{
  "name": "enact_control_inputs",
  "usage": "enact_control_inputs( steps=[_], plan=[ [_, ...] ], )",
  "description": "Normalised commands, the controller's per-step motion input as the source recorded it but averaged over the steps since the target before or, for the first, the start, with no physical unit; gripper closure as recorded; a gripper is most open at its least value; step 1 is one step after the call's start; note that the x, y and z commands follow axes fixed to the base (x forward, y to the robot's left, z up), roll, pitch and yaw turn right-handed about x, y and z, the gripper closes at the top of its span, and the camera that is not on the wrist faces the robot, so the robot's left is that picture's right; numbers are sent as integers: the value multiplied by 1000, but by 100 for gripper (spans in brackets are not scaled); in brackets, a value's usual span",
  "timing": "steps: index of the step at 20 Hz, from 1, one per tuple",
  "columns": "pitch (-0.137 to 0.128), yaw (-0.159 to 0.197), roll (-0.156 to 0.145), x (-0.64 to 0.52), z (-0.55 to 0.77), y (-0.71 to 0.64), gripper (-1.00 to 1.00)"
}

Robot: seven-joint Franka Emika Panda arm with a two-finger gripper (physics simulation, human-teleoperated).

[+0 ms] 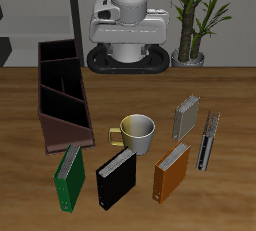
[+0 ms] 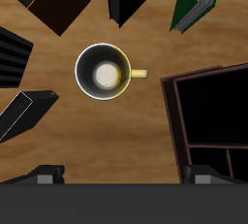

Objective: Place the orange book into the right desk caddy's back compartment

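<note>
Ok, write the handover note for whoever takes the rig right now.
Hand: nothing held; whether it is open or shut can't be told, since only the finger bases show at the wrist view's edge.
The orange book stands on the table near the front edge, beside the black book and in front of the mug.
The right desk caddy sits farther back; nothing shows in its compartments.
Done: nothing yet.
Left: grasp the orange book, carry it over, lower it into the caddy's back compartment.

5 books (image 1: 171,171), 1 mug (image 1: 135,132), 1 caddy (image 1: 60,93)
</note>
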Motion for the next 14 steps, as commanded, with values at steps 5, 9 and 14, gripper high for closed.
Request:
enact_control_inputs(
  steps=[5,9,14],
  plan=[
    [-4,-12,47,195,103,-125,-100],
    [-20,27,-14,190,98,-208,-100],
    [-16,-5,12,216,112,-173,-100]
  ],
)
